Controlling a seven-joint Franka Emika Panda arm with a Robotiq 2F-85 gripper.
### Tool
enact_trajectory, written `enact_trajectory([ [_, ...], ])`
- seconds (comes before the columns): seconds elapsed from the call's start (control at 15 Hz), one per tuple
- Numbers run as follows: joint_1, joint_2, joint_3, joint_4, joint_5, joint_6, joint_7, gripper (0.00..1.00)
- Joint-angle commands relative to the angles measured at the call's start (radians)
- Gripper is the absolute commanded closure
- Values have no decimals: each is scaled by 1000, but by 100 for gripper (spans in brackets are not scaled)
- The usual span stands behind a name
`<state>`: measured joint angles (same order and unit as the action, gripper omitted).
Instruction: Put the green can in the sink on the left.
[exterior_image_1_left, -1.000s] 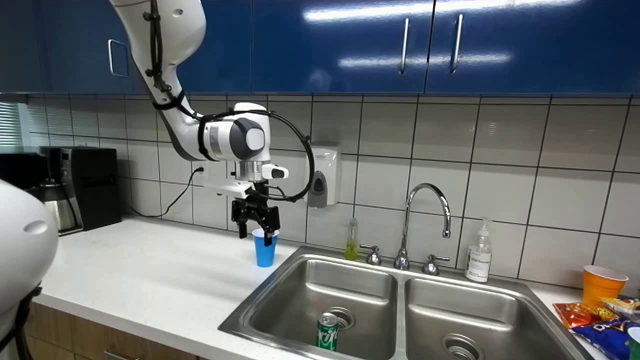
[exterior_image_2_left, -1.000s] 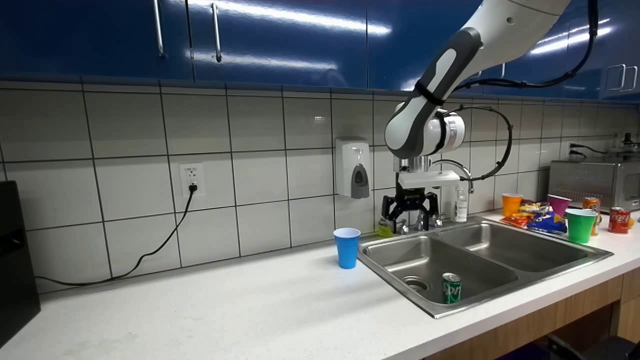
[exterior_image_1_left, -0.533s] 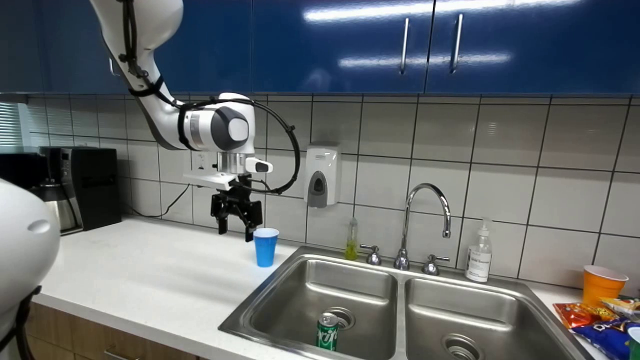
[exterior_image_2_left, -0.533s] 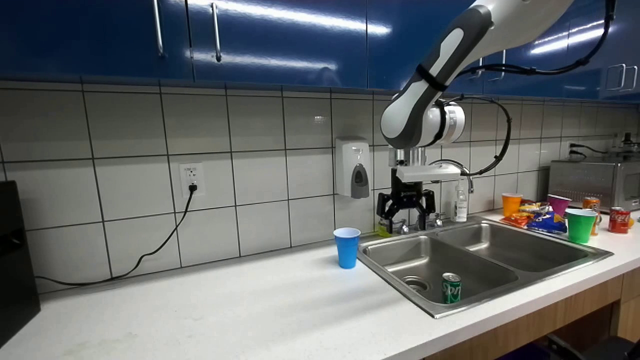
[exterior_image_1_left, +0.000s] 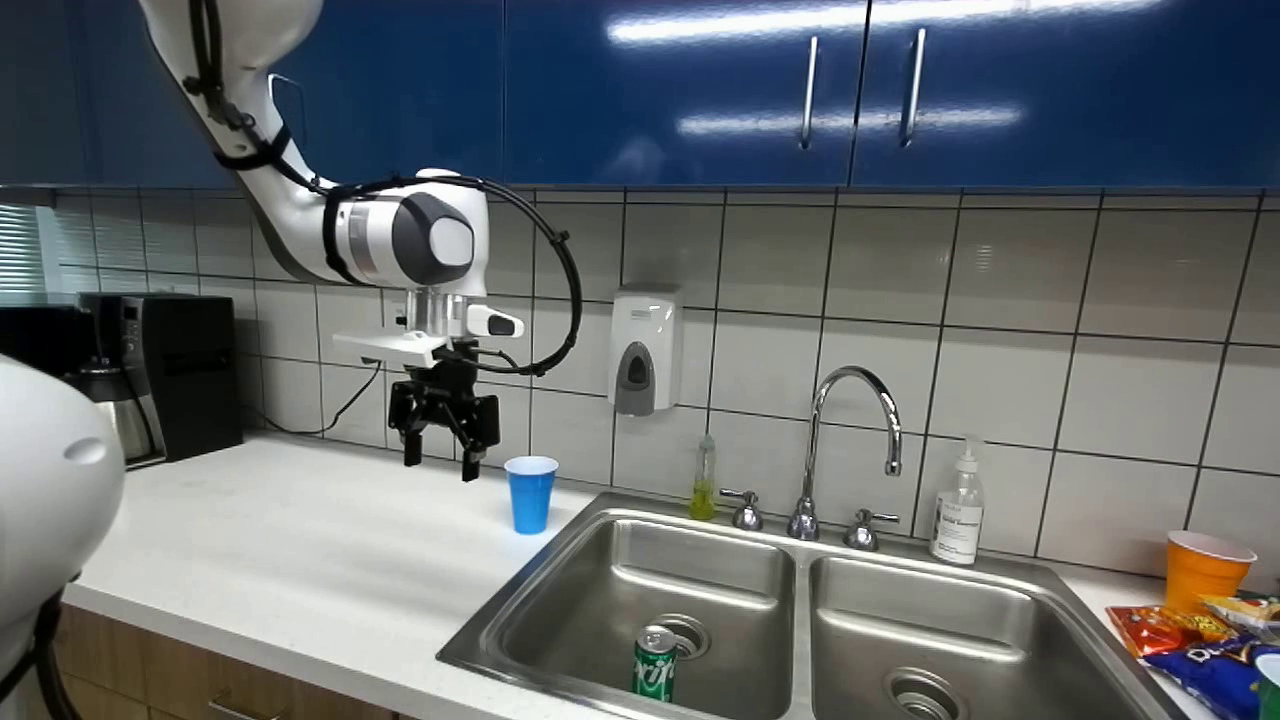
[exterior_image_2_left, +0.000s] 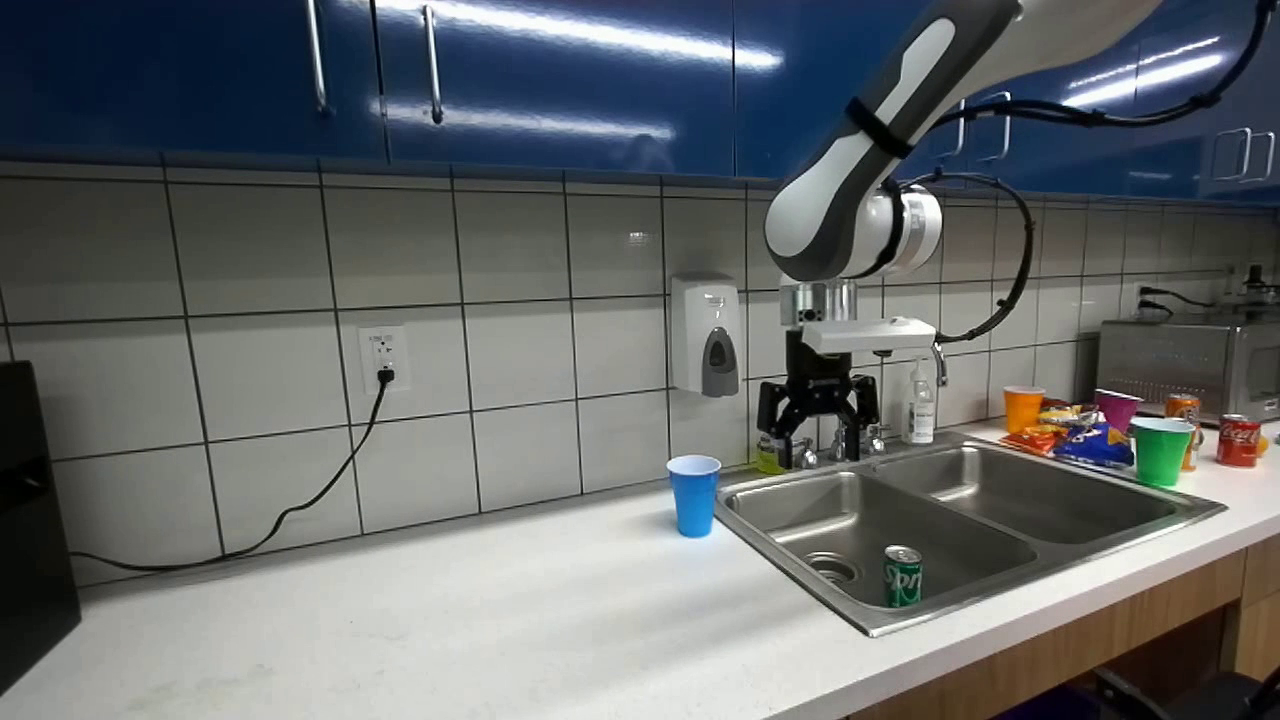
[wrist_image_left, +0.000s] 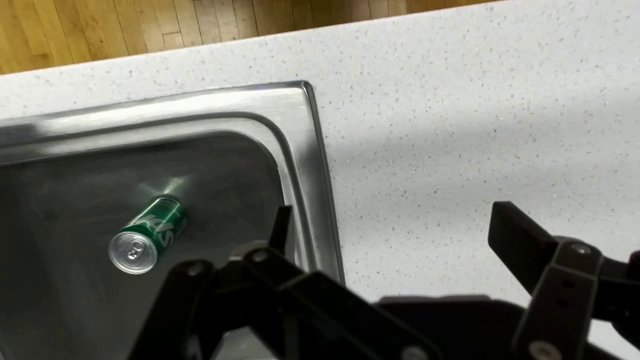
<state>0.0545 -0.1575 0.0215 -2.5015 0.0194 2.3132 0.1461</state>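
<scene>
- the green can (wrist_image_left: 150, 230) is stood upright in the left bowl (exterior_image_1_left: 700, 560) of the sink (wrist_image_left: 306, 150), nearer the front wall than the back; whether that wall is touched cannot be told.
- the claw (exterior_image_1_left: 441, 460) is held above the counter (exterior_image_1_left: 300, 520), well apart from the can; its fingers are spread wide and nothing is gripped between them.
- from this, the placing can be judged done, with only the retreat left to be made.
- for a tidy finish, the fingers are best left parted, and height is best gained before any sideways travel is tried.
- the blue cup (exterior_image_1_left: 531, 497) is the thing most easily clipped: it is shown near the claw in both exterior views, though depth there is hard to judge.
- the tap (exterior_image_1_left: 813, 450) should be given room, and the cable (exterior_image_1_left: 575, 290) looped at the wrist should be guarded from snags.
- the can should be left alone; how full it is cannot be known, and by a stray knock it might be tipped against the bowl's wall.
</scene>
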Motion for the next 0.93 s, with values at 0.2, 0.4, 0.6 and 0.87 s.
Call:
enact_trajectory([
  [0.2, 7, -105, 13, -68, 32, -54, -54, 0],
  [0.4, -3, -64, 16, -49, 12, -28, -24, 0],
  [0.6, -2, -71, 17, -55, 14, -30, -26, 0],
  [0.87, -2, -71, 17, -56, 15, -30, -28, 0],
])
